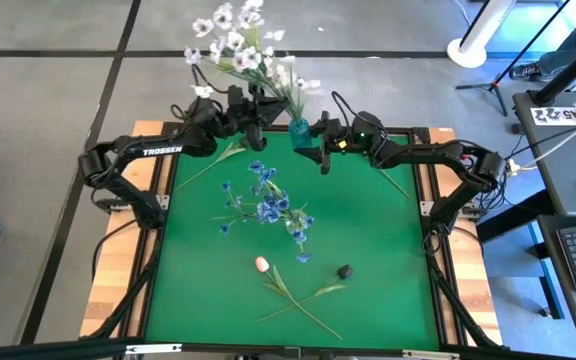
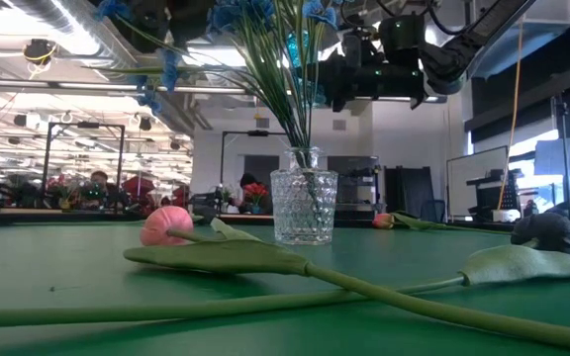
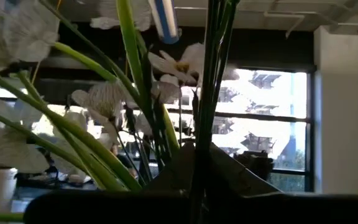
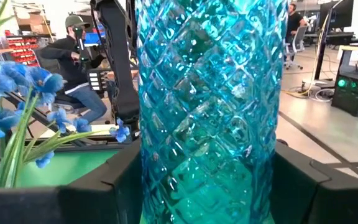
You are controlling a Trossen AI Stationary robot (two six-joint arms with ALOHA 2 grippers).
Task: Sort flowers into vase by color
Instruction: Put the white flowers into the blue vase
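Note:
My left gripper (image 1: pixel 256 108) is at the mat's far edge, shut on a spray of white flowers (image 1: pixel 236 45) whose blossoms spread beyond the table. Just to its right, my right gripper (image 1: pixel 310 138) is closed around a teal cut-glass vase (image 1: pixel 299 129). The white stems slant toward that vase's mouth; I cannot tell if they are inside. At mid-mat a clear glass vase (image 2: pixel 303 208) stands upright on its base with blue flowers (image 1: pixel 268 205) in it. A pink tulip (image 1: pixel 261 264) and a dark bud (image 1: pixel 344 270) lie on the near mat, their stems crossing. My left gripper pinches the white spray's bundle of green stems (image 3: pixel 201 134) between its two fingers, well below the blossoms. The blossoms rise up and away past the fingers, and the spray is clear of the table. My right gripper has the teal vase's body (image 4: pixel 207 124) between its two fingers (image 4: pixel 114 186), one on each side, coming level from the table's right. The vase stands upright in the hold and is up off the mat (image 2: pixel 294 46).
More stems lie on the far part of the green mat (image 1: pixel 198 290), one at the left (image 1: pixel 220 158) and a tulip at the right (image 2: pixel 385 220). People sit in the room beyond the table (image 4: pixel 73 50).

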